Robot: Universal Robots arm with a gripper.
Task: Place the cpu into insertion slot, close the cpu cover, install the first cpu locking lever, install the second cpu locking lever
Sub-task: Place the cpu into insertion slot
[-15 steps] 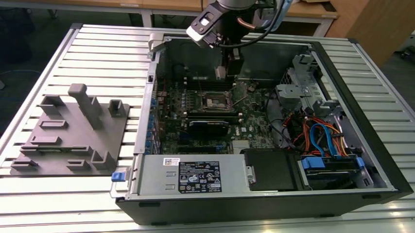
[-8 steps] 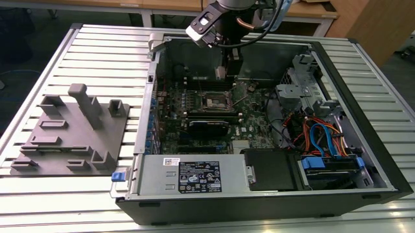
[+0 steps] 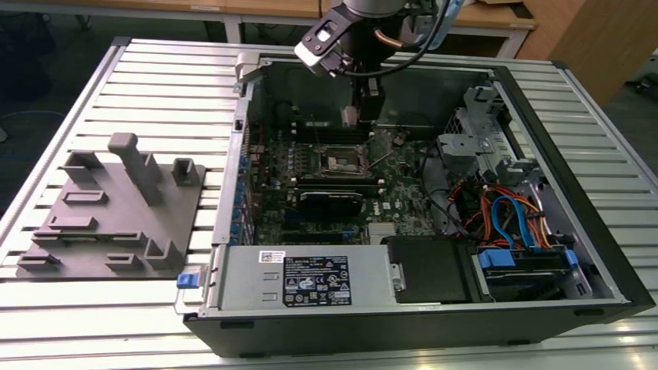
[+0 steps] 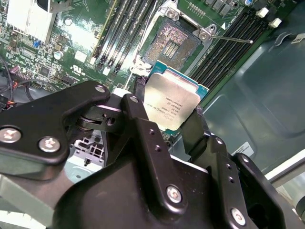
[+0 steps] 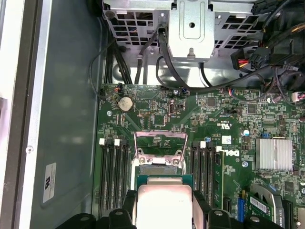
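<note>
My gripper is shut on the cpu, a flat square chip with a silver-grey top, pinched at two opposite edges by the black fingers. The cpu hangs a little above the green board, just beside the open insertion slot, whose dark pin field is bare. The cpu cover, a thin silver frame, stands raised at the slot's far edge. A thin wire locking lever juts out beside the slot. In the exterior view the gripper is inside the open computer case, above the insertion slot.
Long black memory slots flank the socket on both sides. A finned heat sink and cable bundles are nearby. The case wall is close. A grey fixture plate sits at the exterior view's left, a power supply in front.
</note>
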